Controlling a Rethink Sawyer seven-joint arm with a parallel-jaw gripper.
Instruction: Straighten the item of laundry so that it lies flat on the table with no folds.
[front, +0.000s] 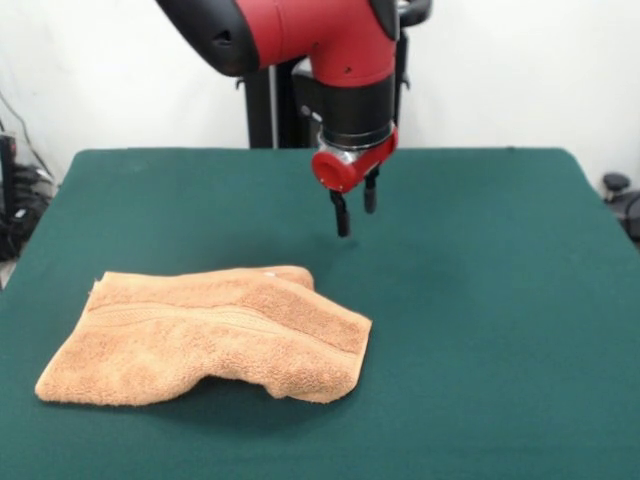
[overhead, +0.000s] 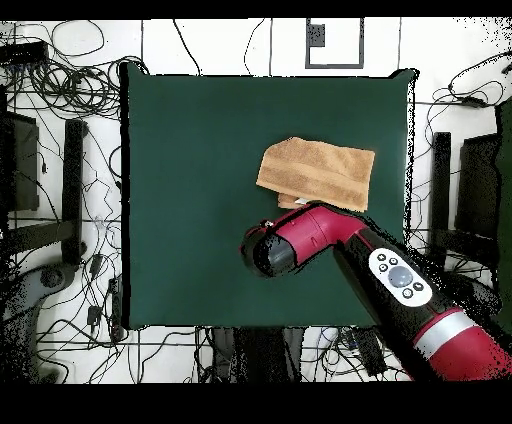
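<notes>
From the front, the jaws (front: 355, 212) hang above the table (front: 480, 300), parted a little, with nothing between them. The towel (front: 215, 335) lies well below and picture-left of the jaws, folded over, its band stripe showing, one corner humped up. Bare green table stretches wide to picture-right of the jaws and around them; the table's near edge is cut off.

From overhead, the red arm (overhead: 330, 235) hides the jaws and covers the towel's (overhead: 318, 172) nearest edge. The towel lies toward the table's (overhead: 190, 180) right side.
</notes>
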